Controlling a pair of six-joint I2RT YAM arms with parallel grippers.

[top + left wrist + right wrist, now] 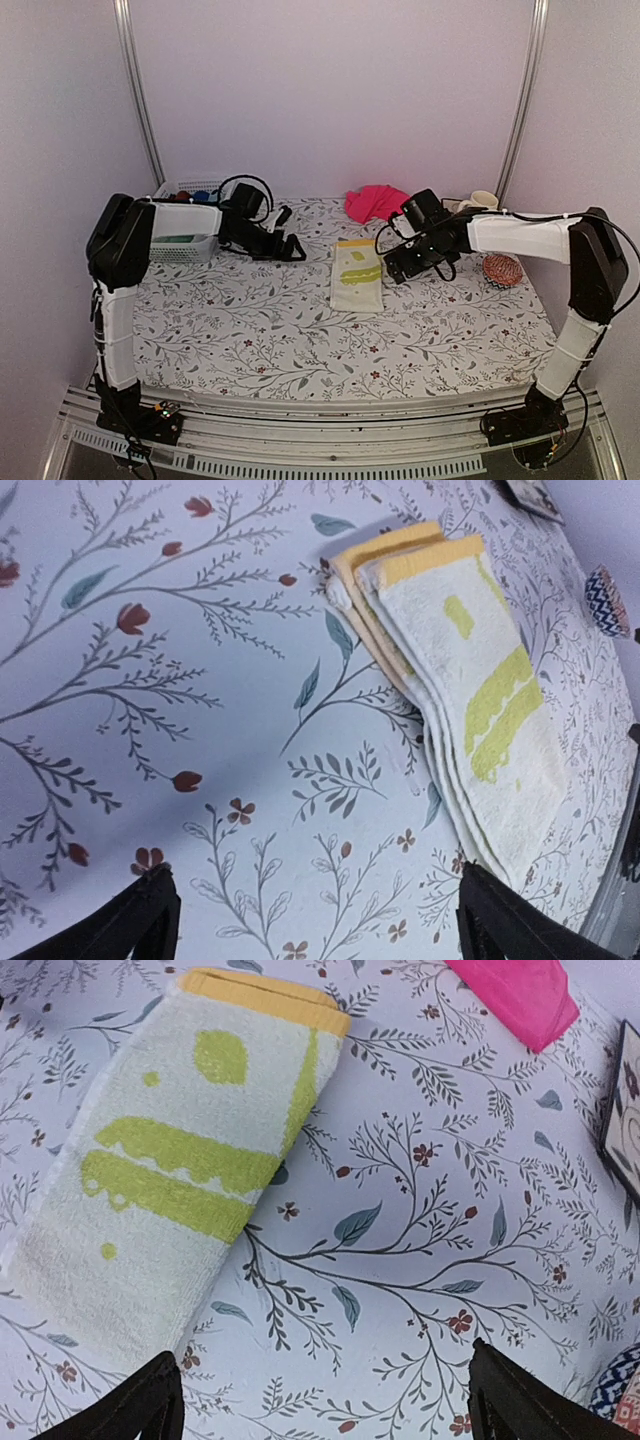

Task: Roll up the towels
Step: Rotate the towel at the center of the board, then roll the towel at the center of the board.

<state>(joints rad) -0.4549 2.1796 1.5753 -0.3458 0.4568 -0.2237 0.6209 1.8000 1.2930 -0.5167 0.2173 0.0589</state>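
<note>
A lime-yellow patterned towel (pixel 357 274) lies folded flat as a long strip in the middle of the table, also in the left wrist view (pixel 470 690) and the right wrist view (pixel 160 1170). The hot pink towel (pixel 376 202) lies crumpled at the back, its corner showing in the right wrist view (pixel 515 995). My left gripper (pixel 297 248) hovers left of the patterned towel, open and empty (pixel 315 920). My right gripper (pixel 392 270) hovers just right of that towel, open and empty (pixel 325 1400).
A white basket (pixel 186 245) holding rolls of cloth stands at the back left, under the left arm. A round patterned bowl, red-orange inside, stands at the right. A pale cup-like thing (pixel 484 199) sits at the back right. A dark flat object (pixel 622 1110) lies near the pink towel.
</note>
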